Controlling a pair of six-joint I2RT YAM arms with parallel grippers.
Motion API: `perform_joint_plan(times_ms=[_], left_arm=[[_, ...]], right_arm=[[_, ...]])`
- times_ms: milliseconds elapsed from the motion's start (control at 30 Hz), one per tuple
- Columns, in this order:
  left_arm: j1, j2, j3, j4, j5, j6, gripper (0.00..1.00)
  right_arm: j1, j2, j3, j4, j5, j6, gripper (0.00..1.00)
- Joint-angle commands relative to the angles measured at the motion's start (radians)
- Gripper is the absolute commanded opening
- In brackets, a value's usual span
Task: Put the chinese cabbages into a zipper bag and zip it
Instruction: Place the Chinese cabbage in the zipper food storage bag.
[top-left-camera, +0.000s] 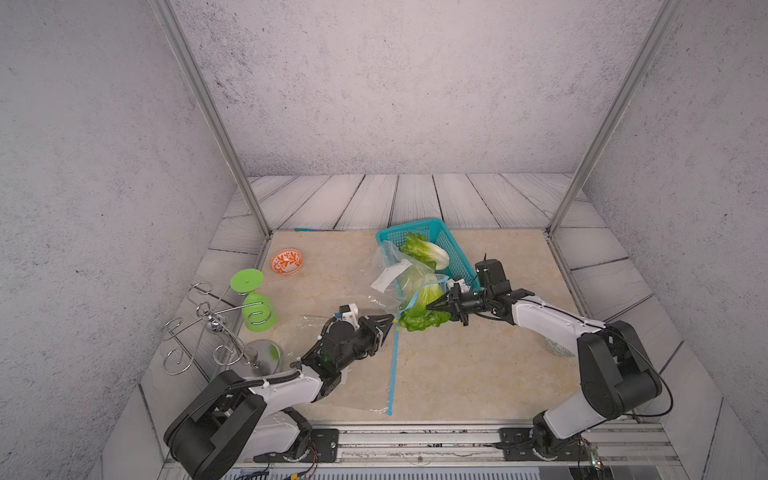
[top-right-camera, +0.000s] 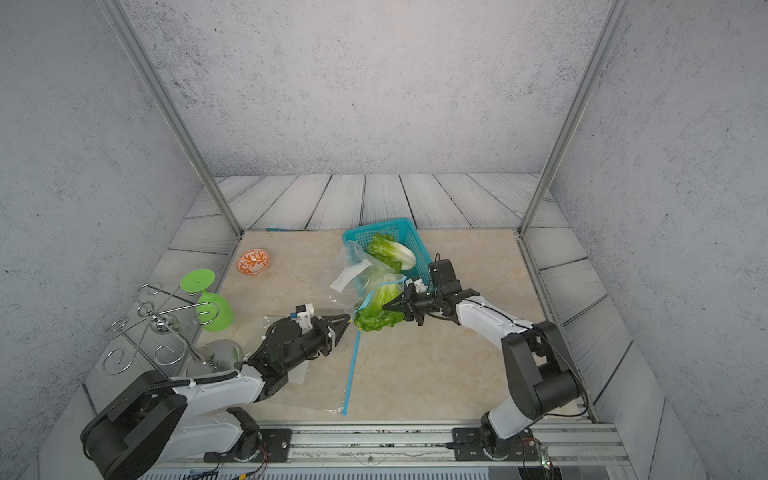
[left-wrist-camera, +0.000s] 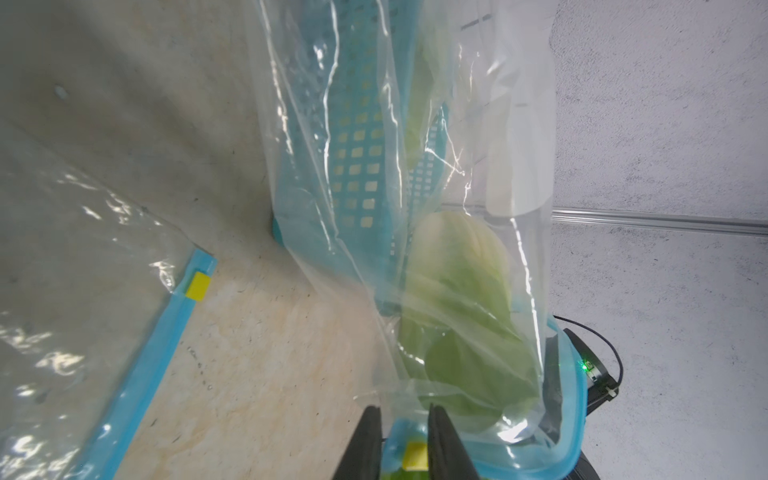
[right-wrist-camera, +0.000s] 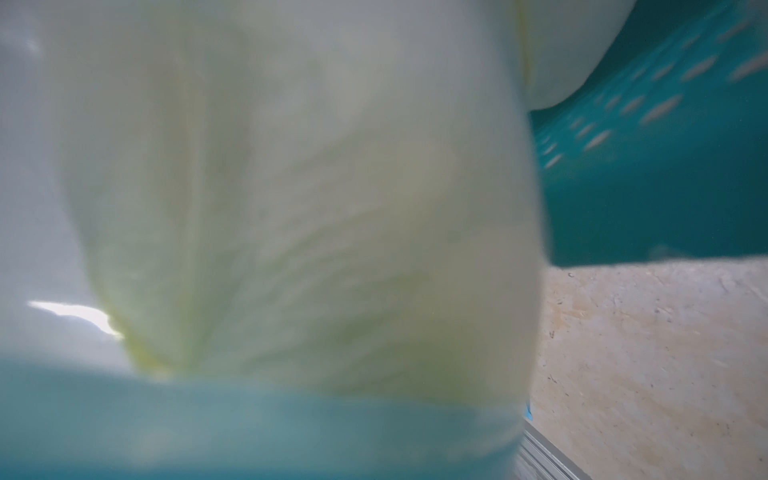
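Toward 12 o'clock on the desk, a teal mesh basket holds one chinese cabbage. Leaning on the basket's 8 o'clock side is a clear zipper bag, with its mouth toward 6 o'clock. A pale cabbage sits deep inside it. A third cabbage lies in the mouth, its green leaves spilling past the blue zip rim.

The right claw comes in from 3 o'clock, tips together, nipping the bag's rim beside those leaves. Its wrist view is a blur of cabbage and blue strip.

The left claw reaches in from 8 o'clock. In its wrist view, the fingers stand narrowly apart on either side of the bag's yellow slider, and I cannot tell whether they pinch it. A second bag lies flat under the left arm.

Over at 9 o'clock are a tilted green goblet, a wire rack and an orange-patterned dish.
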Motion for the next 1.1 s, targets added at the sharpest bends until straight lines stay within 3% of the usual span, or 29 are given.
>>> perform_joint_plan(times_ms=[0, 167, 433, 733, 933, 1067], left_arm=[[-0.018, 0.031, 0.016, 0.016, 0.041, -0.156, 0.19], [-0.025, 0.091, 0.011, 0.096, 0.039, -0.182, 0.26], [-0.03, 0.115, 0.021, 0.113, 0.019, -0.18, 0.25], [-0.034, 0.098, 0.019, 0.085, 0.045, -0.18, 0.01], [-0.036, -0.025, 0.05, -0.129, 0.102, -0.054, 0.0], [-0.011, -0.184, 0.151, -0.491, 0.139, 0.179, 0.0]], right_arm=[[-0.002, -0.008, -0.023, 0.043, 0.06, 0.045, 0.0], [-0.002, -0.005, -0.03, 0.067, 0.055, 0.063, 0.0], [-0.002, -0.007, -0.045, 0.088, 0.06, 0.079, 0.0], [-0.002, -0.016, -0.048, 0.133, 0.13, 0.115, 0.0], [0.02, -0.035, -0.025, 0.08, 0.313, 0.096, 0.0], [0.044, -0.03, -0.009, 0.032, 0.369, 0.057, 0.0]])
